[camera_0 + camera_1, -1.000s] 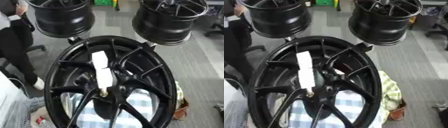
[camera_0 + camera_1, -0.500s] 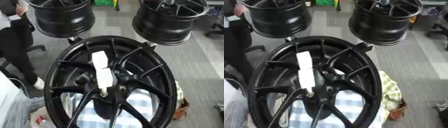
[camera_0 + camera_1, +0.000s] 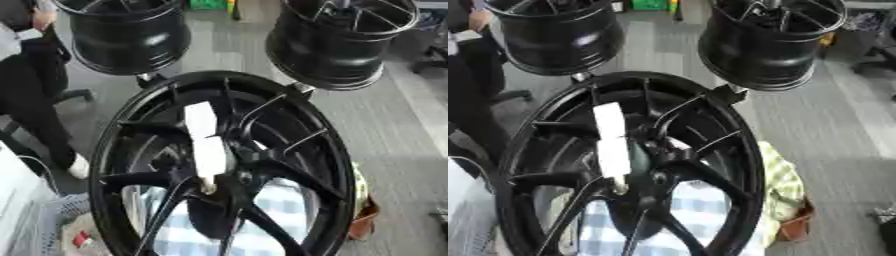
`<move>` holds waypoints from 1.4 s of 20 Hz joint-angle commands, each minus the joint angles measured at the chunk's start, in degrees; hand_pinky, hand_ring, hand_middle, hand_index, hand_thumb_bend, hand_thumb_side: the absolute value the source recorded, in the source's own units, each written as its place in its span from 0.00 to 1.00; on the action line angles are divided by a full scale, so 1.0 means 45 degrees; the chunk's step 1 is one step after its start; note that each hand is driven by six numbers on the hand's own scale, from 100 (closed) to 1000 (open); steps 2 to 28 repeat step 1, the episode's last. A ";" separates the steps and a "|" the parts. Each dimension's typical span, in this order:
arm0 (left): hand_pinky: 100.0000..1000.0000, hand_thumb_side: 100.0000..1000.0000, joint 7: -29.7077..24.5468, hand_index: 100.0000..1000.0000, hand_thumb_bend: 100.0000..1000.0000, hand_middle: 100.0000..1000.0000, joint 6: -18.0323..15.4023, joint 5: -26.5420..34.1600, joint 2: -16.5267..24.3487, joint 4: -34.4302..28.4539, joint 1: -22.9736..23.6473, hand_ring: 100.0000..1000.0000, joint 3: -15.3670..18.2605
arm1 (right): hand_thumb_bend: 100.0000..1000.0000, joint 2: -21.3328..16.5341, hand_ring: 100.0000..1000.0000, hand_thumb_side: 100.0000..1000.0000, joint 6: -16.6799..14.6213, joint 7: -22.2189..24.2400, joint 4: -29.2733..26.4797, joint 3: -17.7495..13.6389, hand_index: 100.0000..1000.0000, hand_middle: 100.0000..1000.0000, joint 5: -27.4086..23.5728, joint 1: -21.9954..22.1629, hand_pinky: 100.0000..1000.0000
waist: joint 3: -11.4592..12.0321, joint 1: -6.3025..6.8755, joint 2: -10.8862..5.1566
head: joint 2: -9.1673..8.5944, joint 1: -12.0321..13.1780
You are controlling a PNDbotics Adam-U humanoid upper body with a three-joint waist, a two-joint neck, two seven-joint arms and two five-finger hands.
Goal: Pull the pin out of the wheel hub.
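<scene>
The white pin (image 3: 208, 147) stands in the black wheel (image 3: 297, 165), its lower tip at the hub (exactly as in the earlier views), so nothing has shifted. Neither robot hand shows, so their fingers cannot be judged.

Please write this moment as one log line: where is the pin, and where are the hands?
pin: white, seated at centre of black wheel hub, lower tip near hub middle | hands: neither in view | two more black rims behind
</scene>
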 commanded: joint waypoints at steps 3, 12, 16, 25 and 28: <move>0.75 0.63 0.0032 0.83 0.09 0.74 -0.0100 -0.0013 0.0369 -0.0212 -0.0168 0.86 0.0096 | 0.45 -0.0157 0.64 0.18 0.0034 -0.0569 -0.1011 -0.0010 0.69 0.53 -0.0354 0.0042 0.76 | 0.0013 0.0045 -0.0196 | -0.0105 0.0040; 0.75 0.63 0.0032 0.83 0.09 0.74 -0.0100 -0.0013 0.0369 -0.0212 -0.0168 0.86 0.0096 | 0.45 -0.0157 0.64 0.18 0.0034 -0.0569 -0.1011 -0.0010 0.69 0.53 -0.0354 0.0042 0.76 | 0.0013 0.0045 -0.0196 | -0.0105 0.0040; 0.75 0.63 0.0032 0.83 0.09 0.74 -0.0100 -0.0013 0.0369 -0.0212 -0.0168 0.86 0.0096 | 0.45 -0.0157 0.64 0.18 0.0034 -0.0569 -0.1011 -0.0010 0.69 0.53 -0.0354 0.0042 0.76 | 0.0013 0.0045 -0.0196 | -0.0105 0.0040; 0.75 0.63 0.0032 0.83 0.09 0.74 -0.0100 -0.0013 0.0369 -0.0212 -0.0168 0.86 0.0096 | 0.45 -0.0157 0.64 0.18 0.0034 -0.0569 -0.1011 -0.0010 0.69 0.53 -0.0354 0.0042 0.76 | 0.0013 0.0045 -0.0196 | -0.0105 0.0040; 0.75 0.63 0.0032 0.83 0.09 0.74 -0.0100 -0.0013 0.0369 -0.0212 -0.0168 0.86 0.0096 | 0.45 -0.0157 0.64 0.18 0.0034 -0.0569 -0.1011 -0.0010 0.69 0.53 -0.0354 0.0042 0.76 | 0.0013 0.0045 -0.0196 | -0.0105 0.0040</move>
